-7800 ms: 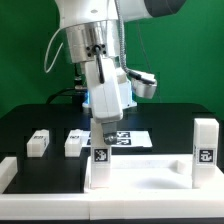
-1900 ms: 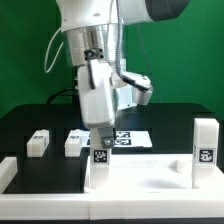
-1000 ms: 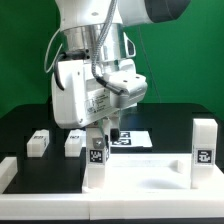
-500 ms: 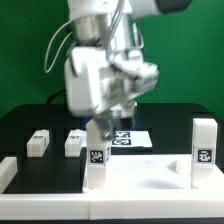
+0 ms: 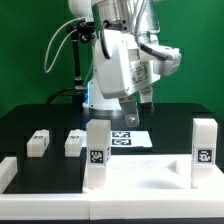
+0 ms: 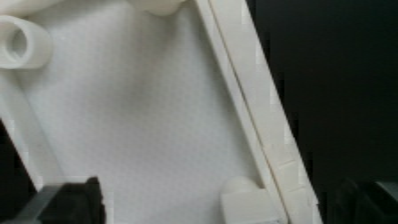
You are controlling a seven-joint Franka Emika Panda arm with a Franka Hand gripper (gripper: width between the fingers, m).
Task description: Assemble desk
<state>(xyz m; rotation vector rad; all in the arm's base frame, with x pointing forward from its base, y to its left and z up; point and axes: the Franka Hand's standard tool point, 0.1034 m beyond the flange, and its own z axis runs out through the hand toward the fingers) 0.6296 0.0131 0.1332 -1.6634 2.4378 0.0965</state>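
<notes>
Two legs up, two lying loose. Got the desk's tabletop point(image 5: 145, 180) parked at the front of the black table point(image 5: 20, 118), recessed side up. Left upright leg point(image 5: 98, 155) planted on it toward the exterior view's left, right upright leg point(image 5: 205, 148) at the end toward the exterior view's right, both showing tags to the camera. Off to the exterior view's left, flat on the black surface and apart from the tabletop: first loose leg point(image 5: 38, 142) and second loose leg point(image 5: 74, 143), side by side with a gap between. Marker board point(image 5: 134, 138) lying flat just behind the left upright leg. As for the arm point(image 5: 115, 60): reared up high, chunky white wrist tilted over, gripper point(image 5: 130, 116) pointing down, hanging a little above the left upright leg's top and slightly toward the exterior view's right, touching nothing. Reading the claw as spread wide from the wrist view: fingertips point(image 6: 68, 200) well apart with nothing pinched, only the tabletop's white inner face, its raised rim and a round socket point(image 6: 18, 45) down below.
</notes>
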